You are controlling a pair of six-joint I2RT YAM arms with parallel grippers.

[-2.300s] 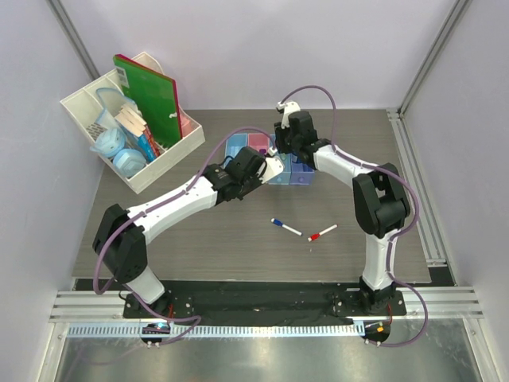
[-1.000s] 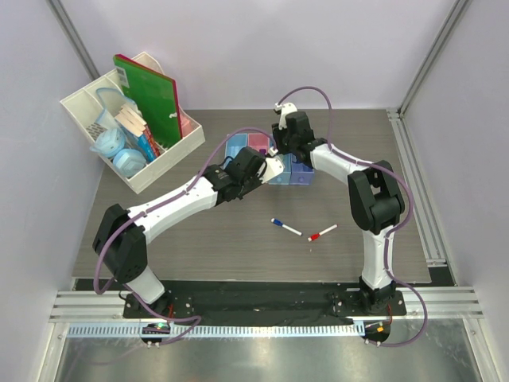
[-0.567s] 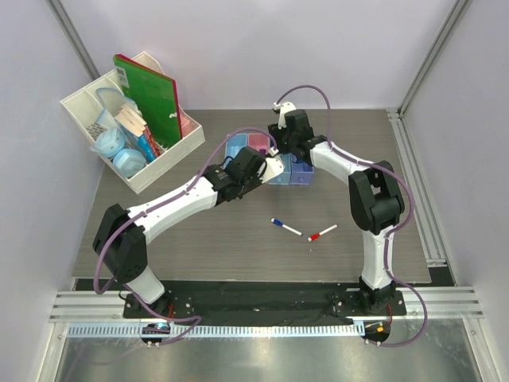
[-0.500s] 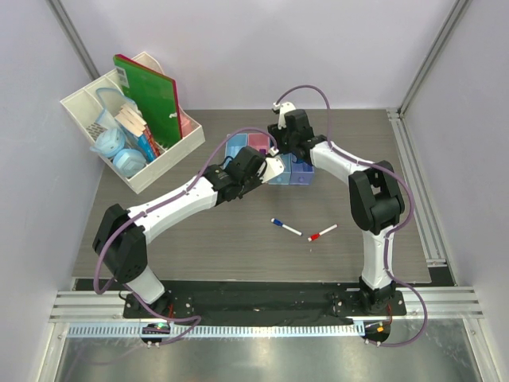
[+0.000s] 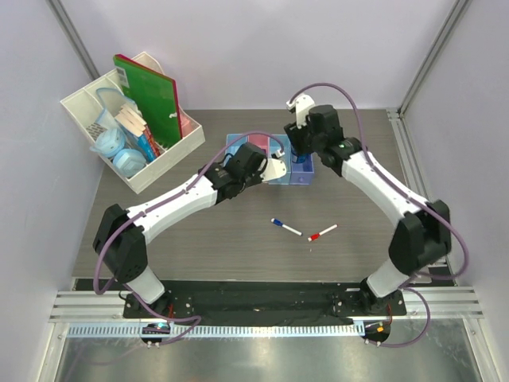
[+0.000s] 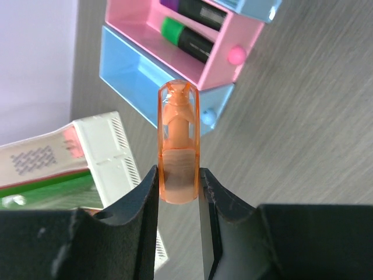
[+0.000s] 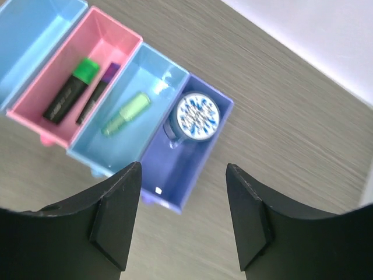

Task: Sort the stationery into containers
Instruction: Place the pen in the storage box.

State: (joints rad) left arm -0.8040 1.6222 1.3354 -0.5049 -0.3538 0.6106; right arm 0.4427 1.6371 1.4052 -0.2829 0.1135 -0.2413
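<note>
- Change: the right end effector (image 7: 182,192) has lifted clear of the containers (image 5: 269,161), jaws spread and empty; a pale green marker (image 7: 126,114) now lies in the second blue bin (image 7: 165,73).
- Left end effector (image 6: 178,186): clenched on the orange marker (image 6: 178,146), just short of the bins.
- Pink bin (image 7: 113,46): green-black marker (image 7: 73,90), purple-black marker (image 7: 99,93).
- Purple bin (image 7: 175,175): a round patterned object (image 7: 197,115).
- Unsorted on the table (image 5: 199,239): blue-white pen (image 5: 285,227), red-white pen (image 5: 322,233).

Gripper (image 7: 183,198), jaws apart, above row of bins (image 7: 35,35)
</note>
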